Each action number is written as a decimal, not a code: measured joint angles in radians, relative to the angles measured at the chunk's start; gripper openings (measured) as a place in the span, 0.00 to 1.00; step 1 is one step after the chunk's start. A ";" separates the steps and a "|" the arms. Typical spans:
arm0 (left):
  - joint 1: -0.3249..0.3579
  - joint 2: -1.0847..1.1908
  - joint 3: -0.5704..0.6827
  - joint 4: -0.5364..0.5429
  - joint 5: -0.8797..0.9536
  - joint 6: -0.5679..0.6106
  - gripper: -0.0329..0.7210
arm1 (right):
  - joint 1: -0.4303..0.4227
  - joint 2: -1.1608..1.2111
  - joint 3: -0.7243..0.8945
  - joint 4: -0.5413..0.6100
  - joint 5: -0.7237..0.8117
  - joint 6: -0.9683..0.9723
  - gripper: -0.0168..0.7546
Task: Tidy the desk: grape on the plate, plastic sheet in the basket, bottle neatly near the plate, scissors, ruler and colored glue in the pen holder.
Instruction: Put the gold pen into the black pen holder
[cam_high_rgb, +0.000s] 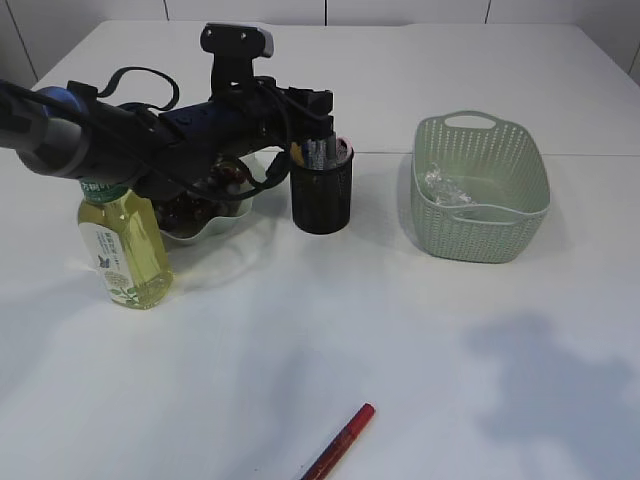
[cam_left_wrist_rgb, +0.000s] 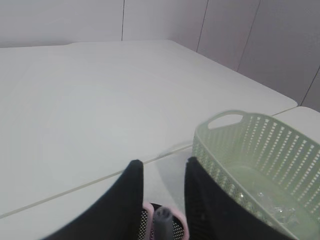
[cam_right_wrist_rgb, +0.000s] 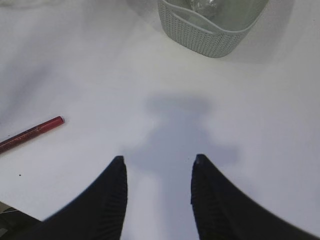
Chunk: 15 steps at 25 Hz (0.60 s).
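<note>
1. The left gripper (cam_left_wrist_rgb: 161, 172) hangs directly over the pen holder (cam_high_rgb: 322, 190); its fingers stand parted around a grey item (cam_left_wrist_rgb: 162, 216), without touching it as far as the blurred view shows
2. The right gripper (cam_right_wrist_rgb: 159, 161) hovers released above bare table, grasping nothing
3. The basket (cam_high_rgb: 480, 187) holds the crumpled plastic sheet (cam_high_rgb: 443, 186)
4. The bottle (cam_high_rgb: 122, 246) stands upright beside the plate (cam_high_rgb: 222, 222), which carries dark grapes (cam_high_rgb: 195, 207)
5. A red pen-like stick (cam_high_rgb: 340, 442) lies near the table's front edge

Pale green woven-look basket (cam_high_rgb: 482, 190); black mesh pen holder (cam_high_rgb: 322, 192); yellow-liquid bottle (cam_high_rgb: 124, 240), green label; red pen (cam_high_rgb: 340, 443); white tabletop (cam_high_rgb: 400, 340).
</note>
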 joint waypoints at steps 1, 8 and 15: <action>0.000 0.000 0.000 0.000 0.000 0.000 0.33 | 0.000 0.000 0.000 0.000 0.000 0.000 0.47; -0.002 -0.030 0.000 0.007 0.111 0.000 0.34 | 0.000 0.000 0.000 0.000 0.000 0.000 0.47; -0.038 -0.159 0.000 0.060 0.336 -0.051 0.34 | 0.000 0.000 0.000 0.000 -0.028 0.000 0.47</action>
